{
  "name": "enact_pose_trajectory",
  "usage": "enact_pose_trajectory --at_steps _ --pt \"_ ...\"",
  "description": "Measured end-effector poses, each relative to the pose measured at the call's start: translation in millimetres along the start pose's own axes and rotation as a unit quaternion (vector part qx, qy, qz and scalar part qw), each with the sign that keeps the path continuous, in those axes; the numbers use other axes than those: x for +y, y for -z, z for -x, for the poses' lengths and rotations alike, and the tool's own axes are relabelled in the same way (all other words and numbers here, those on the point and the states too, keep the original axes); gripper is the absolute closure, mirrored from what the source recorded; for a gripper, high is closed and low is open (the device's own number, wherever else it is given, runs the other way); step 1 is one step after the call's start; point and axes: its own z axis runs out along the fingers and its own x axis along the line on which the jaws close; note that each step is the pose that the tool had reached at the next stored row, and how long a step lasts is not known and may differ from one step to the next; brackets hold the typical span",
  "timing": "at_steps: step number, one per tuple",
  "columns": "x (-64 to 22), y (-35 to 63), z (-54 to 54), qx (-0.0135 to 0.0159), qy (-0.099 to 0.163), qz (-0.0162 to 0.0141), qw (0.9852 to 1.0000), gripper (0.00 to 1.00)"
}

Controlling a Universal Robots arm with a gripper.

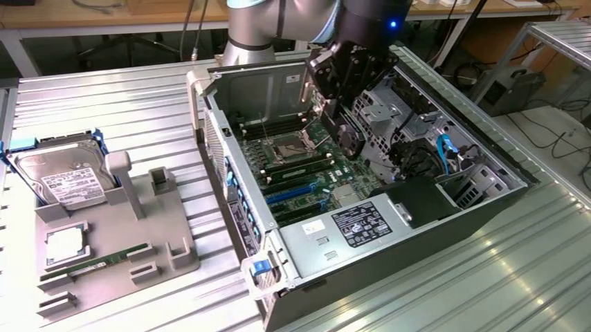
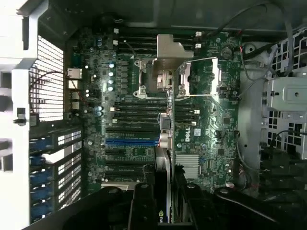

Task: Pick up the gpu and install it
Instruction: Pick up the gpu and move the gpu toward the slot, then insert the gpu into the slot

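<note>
Currently: pincer [image 1: 334, 111] is down inside the open case [image 1: 416, 273], closed on the gpu [image 1: 345, 135]. Card hangs edge-down from it, over the motherboard [image 1: 305, 169].

Wrist view: gpu [image 2: 163, 143] is seen edge-on as a thin strip running out from between the two fingers [image 2: 143, 203]. Its silvery bracket [image 2: 171, 52] is at the far end, over the processor socket area. The strip lies just beside the end of the blue slot [image 2: 132, 142]. Cannot tell whether the lower edge touches any slot or hangs clear of the board.

Handling, judged:
- Light and stiff; should not sag in a grip on the two flat faces.
- Fragile: bare components and edge contacts would not tolerate scraping or side load.
- Cooler face is probably smooth plastic, so some slip risk if pushed hard.
- Best hold looks like the mid-length upper edge, away from the contacts.

Elsewhere: hard drive [image 1: 69, 180] and memory stick [image 1: 93, 264] sit in the grey tray [image 1: 171, 245] on the bench [image 1: 120, 104], well apart from the case.
</note>
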Motion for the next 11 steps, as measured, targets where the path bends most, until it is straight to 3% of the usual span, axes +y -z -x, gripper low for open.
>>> enact_pose_trajectory --at_steps 2,11 --pt "-0.1 -2.8 5.3 0.0002 0.000 0.0000 1.0000 0.74" --pt "-0.1 -2.8 5.4 0.0003 0.000 0.0000 1.0000 0.74"
